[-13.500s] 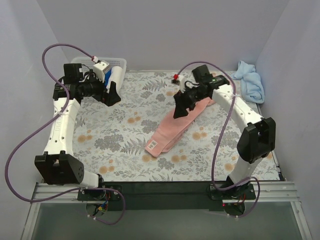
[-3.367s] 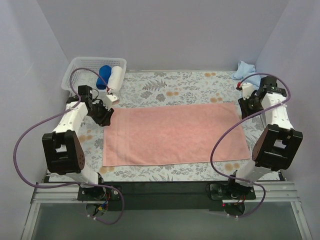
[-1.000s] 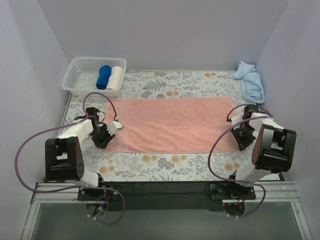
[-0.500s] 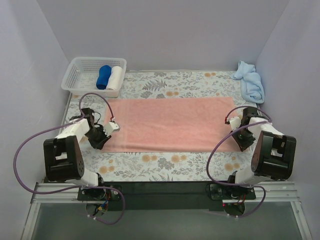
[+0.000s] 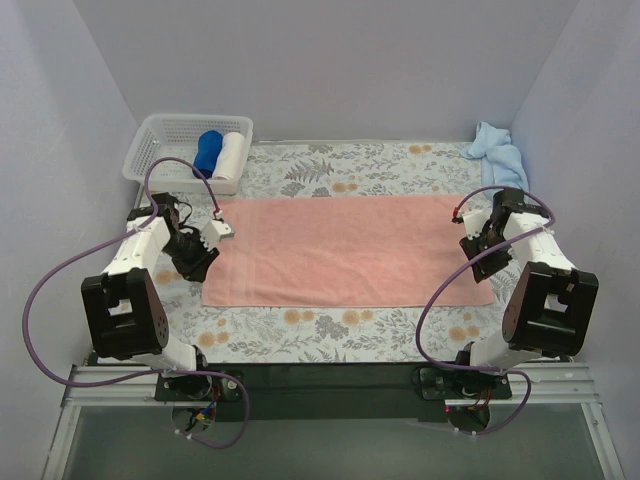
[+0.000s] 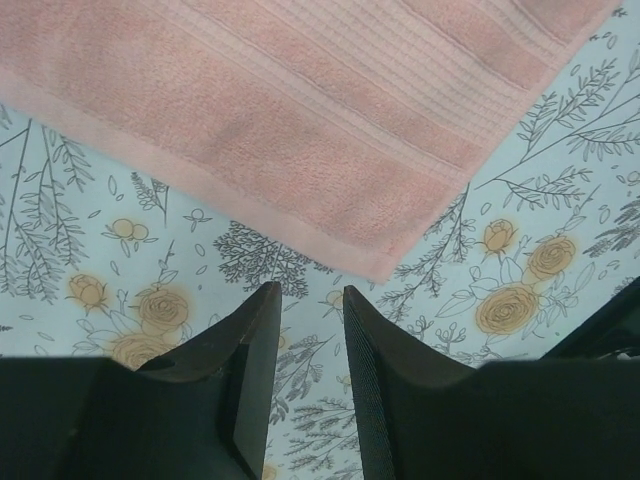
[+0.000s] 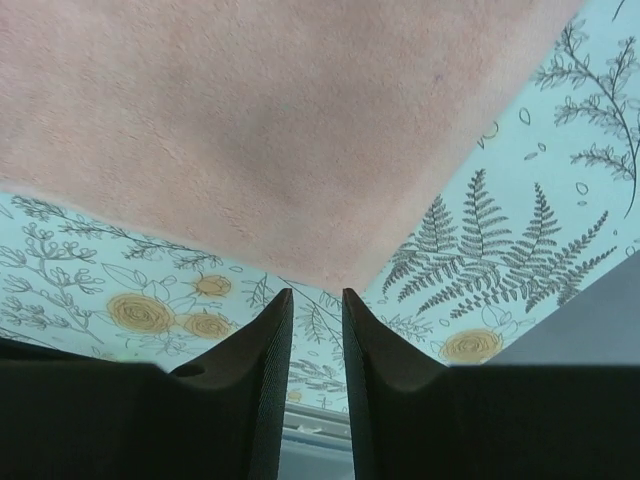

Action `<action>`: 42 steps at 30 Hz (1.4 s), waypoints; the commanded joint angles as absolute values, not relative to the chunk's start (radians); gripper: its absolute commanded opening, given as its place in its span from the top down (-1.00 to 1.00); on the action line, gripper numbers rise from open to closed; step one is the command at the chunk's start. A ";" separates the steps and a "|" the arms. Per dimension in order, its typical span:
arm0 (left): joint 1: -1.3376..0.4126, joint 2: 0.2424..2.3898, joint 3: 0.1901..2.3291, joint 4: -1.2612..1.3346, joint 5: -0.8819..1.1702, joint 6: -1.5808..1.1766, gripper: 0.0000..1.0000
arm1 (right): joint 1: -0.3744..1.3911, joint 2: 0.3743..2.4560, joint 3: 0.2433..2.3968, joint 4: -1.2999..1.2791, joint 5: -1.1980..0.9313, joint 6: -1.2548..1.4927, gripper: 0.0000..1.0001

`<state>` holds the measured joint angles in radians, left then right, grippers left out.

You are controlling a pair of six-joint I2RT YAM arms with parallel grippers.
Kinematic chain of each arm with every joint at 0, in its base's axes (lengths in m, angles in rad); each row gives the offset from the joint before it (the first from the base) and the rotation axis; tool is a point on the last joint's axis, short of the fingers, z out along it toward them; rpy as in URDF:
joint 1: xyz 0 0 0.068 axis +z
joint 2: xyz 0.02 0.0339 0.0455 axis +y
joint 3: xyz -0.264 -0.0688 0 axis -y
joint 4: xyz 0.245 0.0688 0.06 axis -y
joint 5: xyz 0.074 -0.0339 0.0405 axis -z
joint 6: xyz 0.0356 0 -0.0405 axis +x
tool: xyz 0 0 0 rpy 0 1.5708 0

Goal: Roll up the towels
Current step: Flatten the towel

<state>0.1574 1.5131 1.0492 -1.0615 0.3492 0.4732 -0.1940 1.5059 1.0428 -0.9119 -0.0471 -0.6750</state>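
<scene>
1. Top view: the salmon-pink towel (image 5: 345, 250) lies spread flat on the table (image 5: 330, 165), its long axis running left to right. My left pincer (image 5: 200, 252) sits just off its left short end and my right pincer (image 5: 477, 258) just off its right short end, both towards the near corners. The sky-blue towel (image 5: 500, 165) is bunched in the far right corner, nearer my right arm.
2. Left wrist view: my fingers are clenched almost together with nothing between them. The towel's corner lies just ahead of the tips and a little to the right, flat on the floral cloth.
3. Right wrist view: these fingers are likewise nearly closed and empty, the pink corner just ahead of them. I judge that a roll must run along the long axis, starting from one short end.
</scene>
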 commanded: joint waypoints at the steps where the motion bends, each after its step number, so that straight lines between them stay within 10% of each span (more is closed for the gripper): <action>1: 0.141 1.503 1.046 -1.111 0.384 0.460 0.40 | -0.192 1.500 1.028 -0.947 0.032 -0.667 0.44; 42: 0.132 1.526 0.742 -0.845 0.015 0.489 0.62 | -0.287 1.625 0.773 -0.660 0.204 -0.752 0.64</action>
